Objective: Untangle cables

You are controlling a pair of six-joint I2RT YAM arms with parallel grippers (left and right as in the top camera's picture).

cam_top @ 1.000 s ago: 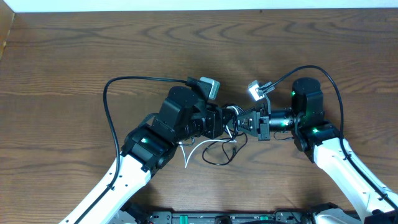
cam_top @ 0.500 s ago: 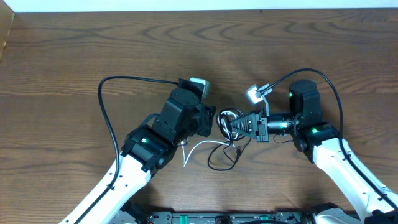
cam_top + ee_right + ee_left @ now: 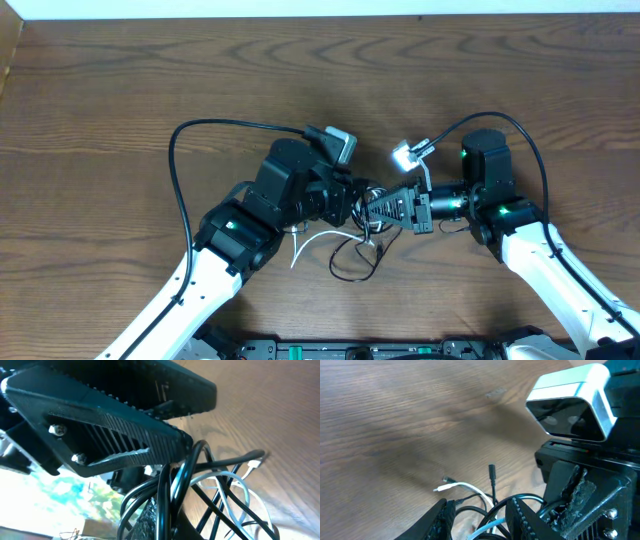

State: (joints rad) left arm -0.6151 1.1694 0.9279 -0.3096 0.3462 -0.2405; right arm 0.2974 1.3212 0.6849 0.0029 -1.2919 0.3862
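Your right gripper is squeezing fully closed on the black loops of the cables, bunched above the table near its middle. Your left gripper is standing partly apart around them (the white one too); whether it is pinching, I cannot tell.

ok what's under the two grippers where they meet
Tangled cables: a white cord and black ones trail out onto the table. Overhead, the left gripper and right gripper cover the knot itself; the right is shut on some cables.
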